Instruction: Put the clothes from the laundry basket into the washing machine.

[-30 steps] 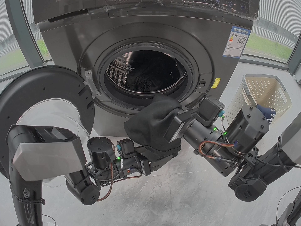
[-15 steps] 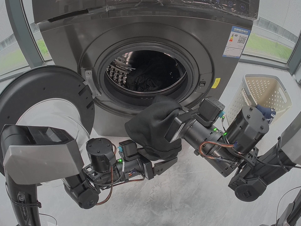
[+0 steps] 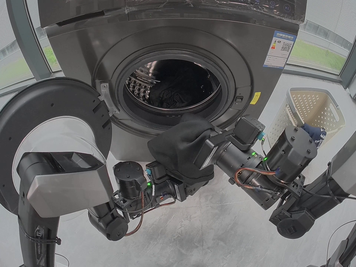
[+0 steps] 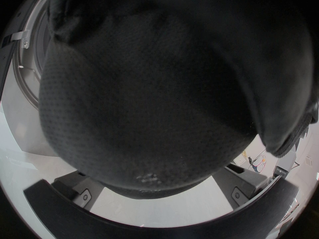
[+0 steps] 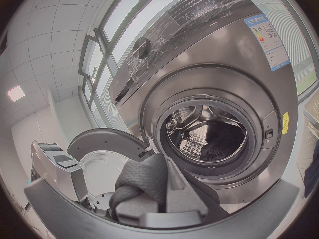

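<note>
Clamps the black garment (image 3: 178, 149) in the right gripper (image 5: 156, 191), fingers (image 5: 181, 186) shut on a bunched fold, with cloth wrapped over and around them. Parks the left gripper (image 3: 190, 188) right under the hanging bulk, jaws spread wide, cloth sagging onto them but not pinched. Holds the load just outside the washing machine (image 3: 237, 56), in front of and below the lower lip of the drum mouth (image 3: 167, 121).

Likely trouble from here:
- Could drag the loose lower fold across the lip and leave it draped over the seal instead of inside, if pushed in too low.
- Could catch that fold in the open left jaws and tug it back out, being so close underneath.
- Could bump the two wrists together, near as they are.
- Could drop the garment short onto the floor (image 3: 207, 234), if released before clearing the rim.

Room and edges: wide round opening, dark clothes (image 3: 174, 89) lying low at the back, open space above them. Door (image 3: 55, 104) swung fully aside on the robot's left, well apart from the right arm's path. Laundry basket (image 3: 315, 104) off to the right, a blue item (image 3: 317, 132) at its near rim.
</note>
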Controlling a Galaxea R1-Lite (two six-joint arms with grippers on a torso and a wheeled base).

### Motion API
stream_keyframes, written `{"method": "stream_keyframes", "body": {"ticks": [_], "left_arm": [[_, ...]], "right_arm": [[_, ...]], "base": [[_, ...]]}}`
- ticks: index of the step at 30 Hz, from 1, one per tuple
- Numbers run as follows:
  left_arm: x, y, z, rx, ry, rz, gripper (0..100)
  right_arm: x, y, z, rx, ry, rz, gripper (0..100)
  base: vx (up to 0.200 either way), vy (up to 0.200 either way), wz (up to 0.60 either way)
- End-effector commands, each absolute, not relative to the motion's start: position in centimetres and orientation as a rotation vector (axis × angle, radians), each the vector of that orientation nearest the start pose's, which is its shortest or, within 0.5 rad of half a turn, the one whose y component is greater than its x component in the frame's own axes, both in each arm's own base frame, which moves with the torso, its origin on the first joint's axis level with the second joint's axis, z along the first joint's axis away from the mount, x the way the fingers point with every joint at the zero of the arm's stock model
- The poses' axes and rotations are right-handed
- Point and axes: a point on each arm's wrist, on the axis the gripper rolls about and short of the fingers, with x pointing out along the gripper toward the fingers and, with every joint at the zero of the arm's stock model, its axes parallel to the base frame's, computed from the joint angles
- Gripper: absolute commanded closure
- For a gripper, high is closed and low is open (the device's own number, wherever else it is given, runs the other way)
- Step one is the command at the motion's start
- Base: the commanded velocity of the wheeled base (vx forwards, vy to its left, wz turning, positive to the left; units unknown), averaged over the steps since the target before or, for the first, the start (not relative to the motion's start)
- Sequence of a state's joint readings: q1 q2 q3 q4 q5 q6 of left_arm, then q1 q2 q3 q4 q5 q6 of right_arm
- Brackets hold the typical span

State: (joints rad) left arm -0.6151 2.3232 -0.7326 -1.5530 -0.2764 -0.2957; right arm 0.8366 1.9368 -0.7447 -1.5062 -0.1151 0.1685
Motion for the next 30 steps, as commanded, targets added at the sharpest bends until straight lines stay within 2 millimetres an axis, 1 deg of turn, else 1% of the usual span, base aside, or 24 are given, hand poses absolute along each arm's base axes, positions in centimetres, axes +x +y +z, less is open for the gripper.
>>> {"method": "stream_keyframes", "body": {"ticks": [1,4,6,8,9,14,23,27,30], "left_arm": [[30.8,-22.4,3.7,-0.271,0.164,-0.878,0],[30.8,-22.5,4.1,-0.273,0.150,-0.879,0],[30.8,-22.3,5.0,-0.282,0.128,-0.877,0],[30.7,-22.4,5.5,-0.287,0.116,-0.873,0],[30.8,-22.3,5.5,-0.287,0.114,-0.869,100],[30.6,-22.3,5.6,-0.288,0.114,-0.867,100],[30.0,-21.6,6.8,-0.292,0.097,-0.839,100],[28.2,-20.7,8.1,-0.280,0.099,-0.840,100],[26.7,-20.2,9.6,-0.283,0.080,-0.853,100]], "right_arm": [[22.9,25.1,17.6,0.307,-0.220,0.740,100],[22.9,25.1,17.6,0.309,-0.218,0.739,100],[22.9,25.1,17.5,0.309,-0.216,0.739,100],[22.9,25.1,17.5,0.309,-0.216,0.739,100],[22.9,25.1,17.5,0.309,-0.216,0.739,100],[23.0,25.2,17.3,0.306,-0.211,0.739,100],[23.2,24.9,17.2,0.307,-0.209,0.730,100],[23.6,24.5,17.0,0.307,-0.203,0.703,100],[24.0,24.3,16.8,0.305,-0.199,0.690,100]], "base": [[0.000,0.000,0.00],[0.000,0.000,0.00],[0.000,0.000,0.00],[0.000,0.000,0.00],[0.000,0.000,0.00],[0.000,0.000,0.00],[0.000,0.000,0.00],[0.000,0.000,0.00],[0.000,0.000,0.00]]}}
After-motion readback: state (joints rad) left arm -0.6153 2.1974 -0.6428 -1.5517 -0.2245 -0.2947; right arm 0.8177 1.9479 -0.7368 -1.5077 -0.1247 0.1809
